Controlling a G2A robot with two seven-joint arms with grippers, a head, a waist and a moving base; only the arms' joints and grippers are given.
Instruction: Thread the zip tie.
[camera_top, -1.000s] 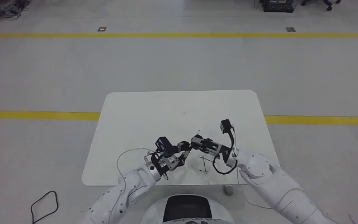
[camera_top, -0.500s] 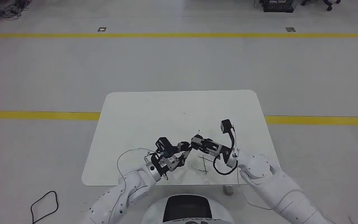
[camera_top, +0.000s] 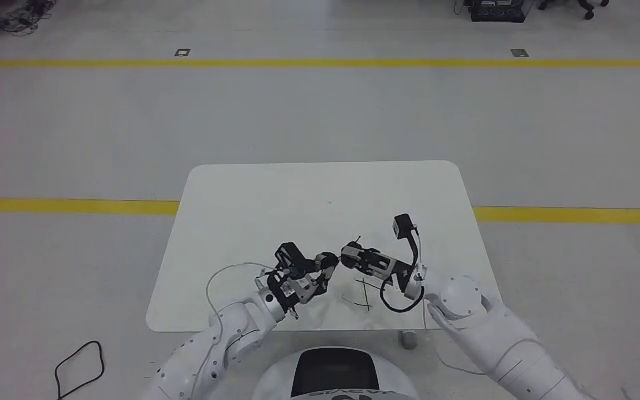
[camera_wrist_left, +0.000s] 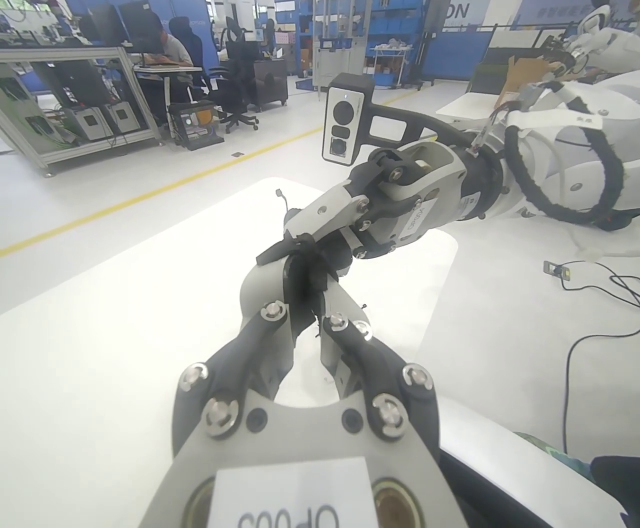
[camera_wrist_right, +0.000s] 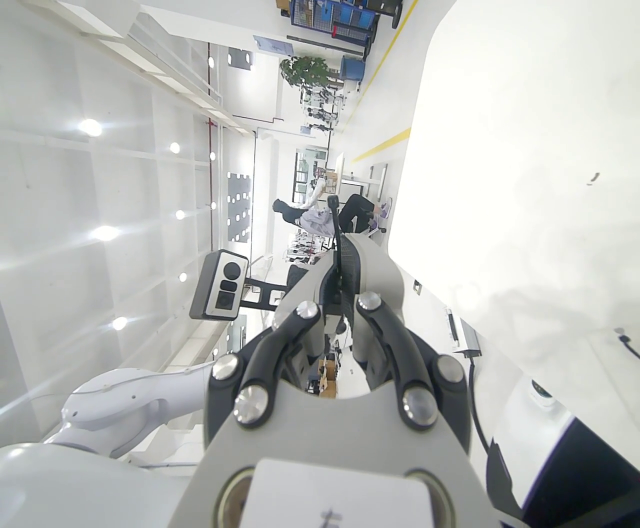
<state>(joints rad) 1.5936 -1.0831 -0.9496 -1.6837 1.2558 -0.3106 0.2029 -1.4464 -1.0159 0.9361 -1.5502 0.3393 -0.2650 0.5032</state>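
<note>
- Zip tie (camera_wrist_right: 336, 235) — black, thin; held in the air over the table, well in from the near edge, about midway along that edge, where the two arms meet.
- Left gripper (camera_wrist_left: 302, 280) — fingers pressed together on a dark part of the zip tie; which part it is cannot be told behind the fingers.
- Right gripper (camera_wrist_right: 344, 255) — fingers pinched on the strap, a short length with a small block at its end standing out past the tips.
- Risk, alignment: both sets of fingertips are nearly touching, so any small tilt of either wrist would likely send the strap end past the slot rather than into it.
- Risk, grip: the strap looks slim and springy; pushed lengthwise it may bow or slide in the pinch instead of feeding.
- Risk, contact: closing in further could knock one gripper against the other and twist the tie out of line.
- Obstruction: the fingers themselves — they crowd the joining point and hide it.
- Black strands (camera_top: 366, 291) — thin, crossed, lying flat near the near edge below the right gripper; clear of the work.
- Dark fleck (camera_top: 327, 203) — small, toward the table's middle, well apart.
- Black cable (camera_top: 75, 365) — looped on the floor beyond the left edge.
</note>
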